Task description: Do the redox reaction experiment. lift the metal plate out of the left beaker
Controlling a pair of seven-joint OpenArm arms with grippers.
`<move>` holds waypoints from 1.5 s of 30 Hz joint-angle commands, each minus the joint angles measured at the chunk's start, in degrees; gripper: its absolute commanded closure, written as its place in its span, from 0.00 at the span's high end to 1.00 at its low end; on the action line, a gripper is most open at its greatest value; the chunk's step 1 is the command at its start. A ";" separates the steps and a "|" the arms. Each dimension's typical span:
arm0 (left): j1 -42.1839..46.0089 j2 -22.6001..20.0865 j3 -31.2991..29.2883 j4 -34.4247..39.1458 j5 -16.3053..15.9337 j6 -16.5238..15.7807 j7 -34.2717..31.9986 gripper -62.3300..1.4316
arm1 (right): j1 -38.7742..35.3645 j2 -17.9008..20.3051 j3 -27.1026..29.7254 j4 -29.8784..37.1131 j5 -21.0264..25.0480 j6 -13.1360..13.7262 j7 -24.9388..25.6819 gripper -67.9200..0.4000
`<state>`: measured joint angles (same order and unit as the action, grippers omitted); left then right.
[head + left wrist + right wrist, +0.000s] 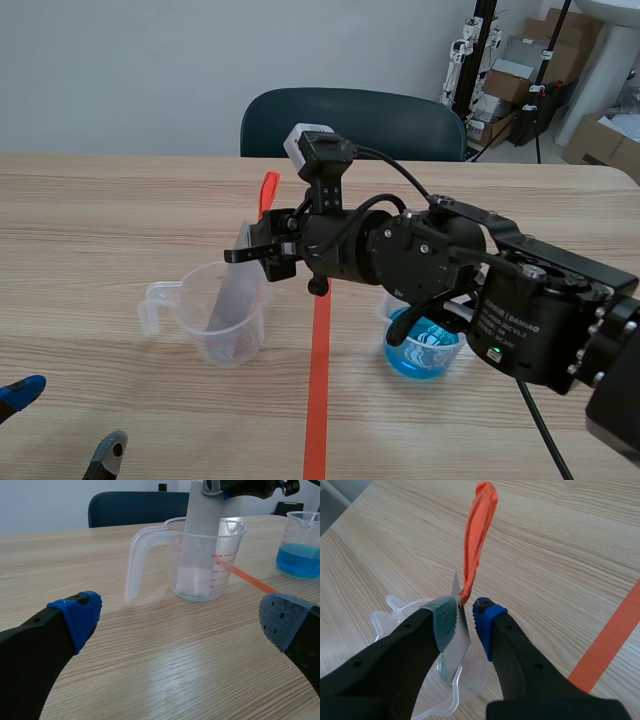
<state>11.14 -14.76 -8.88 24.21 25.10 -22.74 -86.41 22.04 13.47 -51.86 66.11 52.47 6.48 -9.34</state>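
Note:
The left beaker, clear with a handle, holds a grey metal plate that leans inside it, its lower end down in the beaker. An orange-red tag sticks up from the plate's top corner. My right gripper reaches across from the right and is shut on the plate's upper edge, above the beaker's rim. My left gripper stands open low on the near left, a short way in front of the beaker, holding nothing.
A second beaker with blue liquid stands right of the orange-red tape line, under the right arm. A dark chair stands behind the table's far edge. Boxes and stands are at the back right.

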 commanded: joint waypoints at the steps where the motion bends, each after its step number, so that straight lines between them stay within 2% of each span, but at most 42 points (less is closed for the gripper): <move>1: 0.59 -0.66 -0.04 0.76 -0.39 -0.15 -2.62 1.00 | 1.60 -0.63 0.35 0.94 0.20 1.07 0.66 0.12; 6: 0.59 -0.66 -0.04 0.76 -0.39 -0.15 -2.62 1.00 | 1.60 -0.66 0.35 0.94 -0.85 1.09 0.66 0.08; 9: 0.59 -0.68 -0.04 0.76 -0.39 -0.15 -2.62 1.00 | 1.60 -0.63 0.35 0.94 -2.23 2.78 0.66 0.01; 12: 0.59 -0.68 -0.04 0.76 -0.39 -0.13 -2.62 1.00 | 1.60 -0.63 0.35 0.94 -2.78 2.82 0.66 0.01; 17: 0.59 -0.68 -0.04 0.76 -0.39 -0.13 -2.62 1.00 | 1.60 -0.63 0.35 0.96 -4.79 4.74 0.68 0.02; 19: 0.59 -0.68 -0.04 0.76 -0.39 -0.13 -2.62 1.00 | 1.62 -0.63 0.35 0.96 -6.45 5.62 0.66 0.02; 23: 0.59 -0.68 -0.04 0.76 -0.39 -0.13 -2.62 1.00 | 1.62 -0.63 0.35 0.96 -9.75 5.68 0.66 0.01; 26: 0.59 -0.68 -0.04 0.76 -0.39 -0.13 -2.62 1.00 | 1.62 -0.63 0.35 1.01 -11.61 8.22 0.68 0.02; 30: 0.59 -0.68 -0.04 0.76 -0.39 -0.13 -2.62 1.00 | 1.62 -0.63 0.35 1.62 -12.04 8.96 0.70 0.02; 33: 0.59 -0.68 -0.04 0.76 -0.39 -0.13 -2.62 1.00 | 1.73 -0.63 0.35 2.62 -12.22 11.21 0.44 0.02; 40: 0.59 -0.68 -0.04 0.76 -0.39 -0.13 -2.62 1.00 | 1.75 -0.61 0.35 5.84 -12.37 11.23 -1.62 0.02; 45: 0.59 -0.68 -0.04 0.76 -0.39 -0.13 -2.62 1.00 | 1.75 -0.61 0.35 7.54 -13.49 13.14 -2.56 0.02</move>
<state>11.57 -14.76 -8.86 24.21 25.10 -22.72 -86.41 22.65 12.88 -51.62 72.12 38.35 19.40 -12.53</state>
